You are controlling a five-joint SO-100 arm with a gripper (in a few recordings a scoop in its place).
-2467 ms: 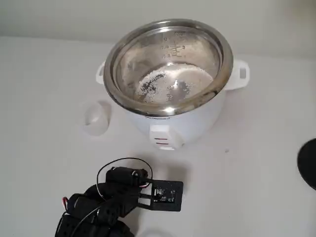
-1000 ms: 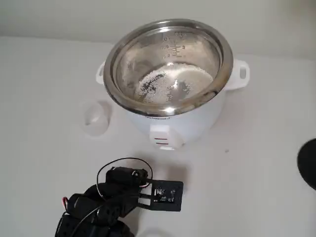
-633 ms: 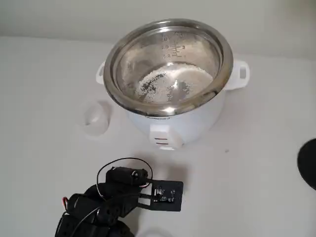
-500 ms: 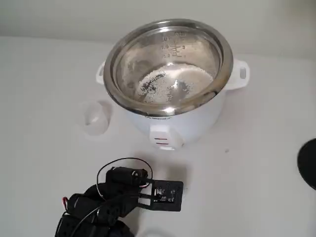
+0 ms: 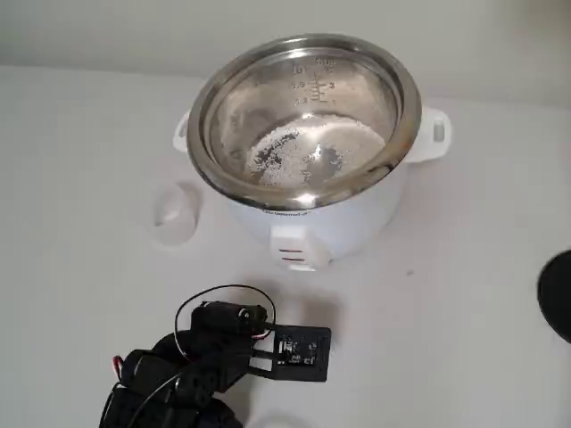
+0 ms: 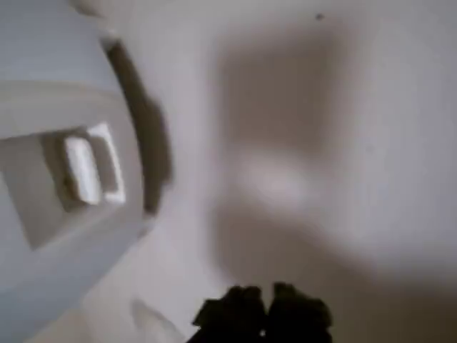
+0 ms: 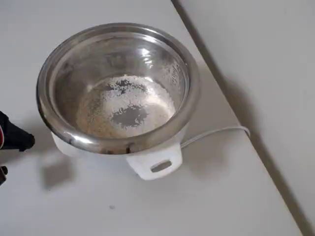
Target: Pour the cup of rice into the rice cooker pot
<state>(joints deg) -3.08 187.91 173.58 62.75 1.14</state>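
The rice cooker pot is a shiny steel bowl in a white body with side handles, standing at the back middle of the table. Rice lies thinly over its bottom, and the overhead view shows the rice with a bare patch in the middle. The small translucent cup stands upright on the table to the left of the cooker, with nothing gripping it. My arm is folded low at the front edge. In the wrist view my gripper is shut with nothing in it, above bare table beside the cooker's front switch.
A dark round object pokes in at the right edge. The cooker's white cord trails off toward the table edge in the overhead view. Bare table lies between my arm and the cooker.
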